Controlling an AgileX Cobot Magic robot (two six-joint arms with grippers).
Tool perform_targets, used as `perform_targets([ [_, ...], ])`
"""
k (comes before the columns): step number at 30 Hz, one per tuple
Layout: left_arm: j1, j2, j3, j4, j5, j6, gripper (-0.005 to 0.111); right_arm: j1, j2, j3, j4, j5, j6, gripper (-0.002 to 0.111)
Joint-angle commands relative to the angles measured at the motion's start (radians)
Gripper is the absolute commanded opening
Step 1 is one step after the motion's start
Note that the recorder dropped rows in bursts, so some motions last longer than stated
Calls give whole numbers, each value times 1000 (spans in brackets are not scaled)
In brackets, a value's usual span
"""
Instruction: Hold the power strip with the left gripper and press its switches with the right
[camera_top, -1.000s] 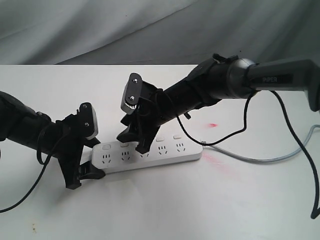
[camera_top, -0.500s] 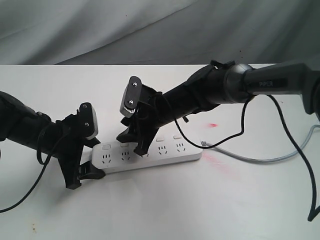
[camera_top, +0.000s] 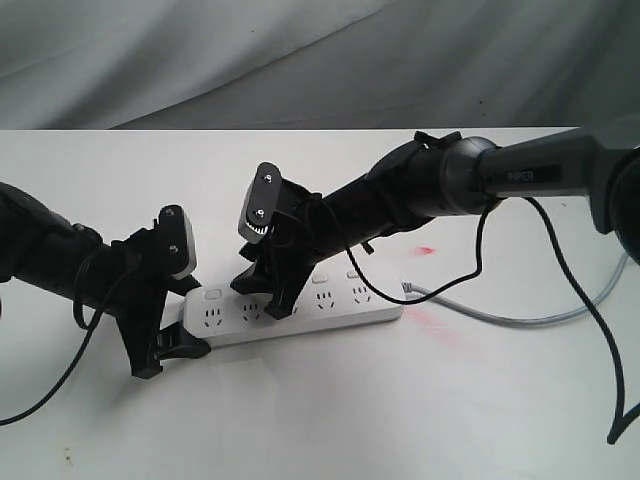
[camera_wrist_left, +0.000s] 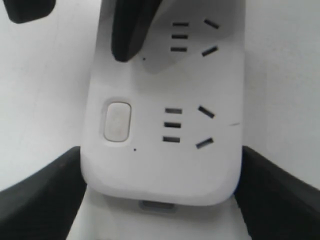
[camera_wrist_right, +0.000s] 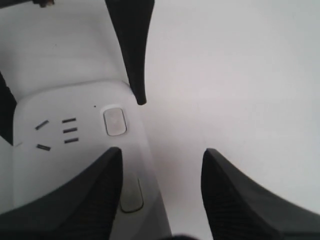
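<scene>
Right tool (camera_top: 263, 295) lowered slightly, power strip (camera_top: 340, 313) unmoved

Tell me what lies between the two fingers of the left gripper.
The rounded end of the power strip lies there, as the left wrist view shows.

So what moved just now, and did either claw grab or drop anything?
The right gripper sank slightly toward the power strip, its arm dipping. Nothing was grabbed or dropped. The left gripper kept clamping the strip's end; the strip stayed put.
</scene>
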Motion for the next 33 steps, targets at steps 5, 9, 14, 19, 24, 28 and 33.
perform_targets([
  [5, 1, 6, 1, 13, -31, 11, 46, -11, 3, -4, -27, -27, -7, 46],
  [9, 1, 6, 1, 13, -31, 11, 46, -12, 3, -4, -31, -27, -7, 46],
  [14, 1, 6, 1, 13, -31, 11, 46, -14, 32, -4, -30, -15, -7, 46],
  [19, 1, 6, 1, 13, -31, 11, 46, -14, 38, 0, -30, -4, -7, 46],
  [24, 1, 6, 1, 13, -31, 11, 46, -27, 38, 0, -46, -2, 1, 46],
  [28, 1, 6, 1, 13, -31, 11, 46, -28, 38, 0, -46, -5, 1, 46],
  [33, 1, 6, 1, 13, -31, 11, 46, -35, 38, 0, -46, -7, 1, 46],
])
